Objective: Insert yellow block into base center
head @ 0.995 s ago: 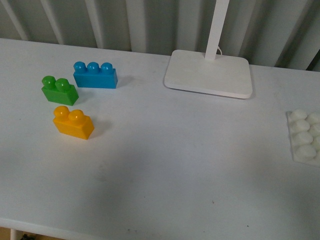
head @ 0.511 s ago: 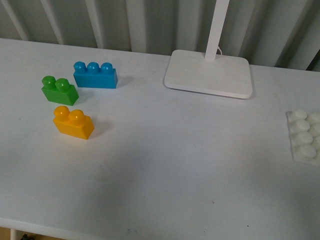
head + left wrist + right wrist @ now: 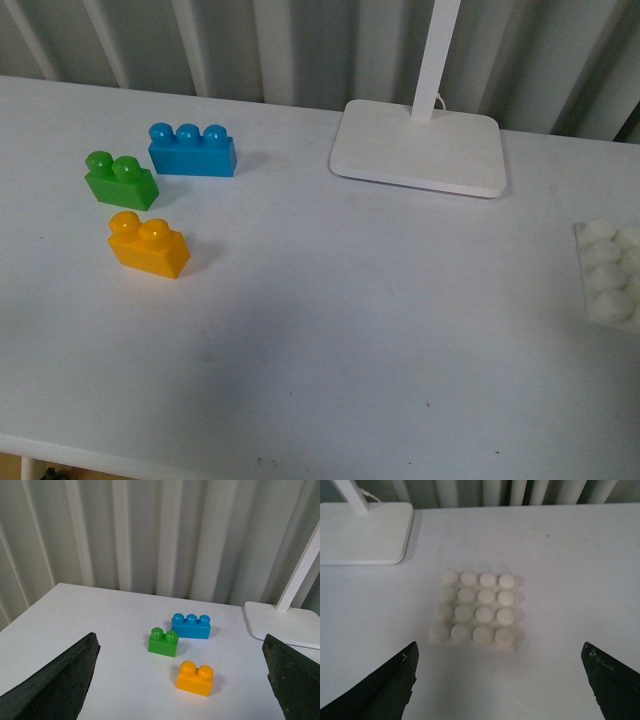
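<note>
Both spread open: my left pincer (image 3: 180, 639) faces the yellow block (image 3: 195, 678) on the white table (image 3: 330, 330), near the green block (image 3: 163, 642); my right pincer (image 3: 500, 646) hangs over the base (image 3: 476, 611). Ribbed pale wall (image 3: 150, 530) behind.

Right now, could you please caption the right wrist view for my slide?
Open right tool hovers over the bare studded base, lamp foot nearby.

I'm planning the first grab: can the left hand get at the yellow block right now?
Probably yes: the left hand is open and faces the yellow block, which stands apart from the green block and blue block; nothing lies between.
</note>
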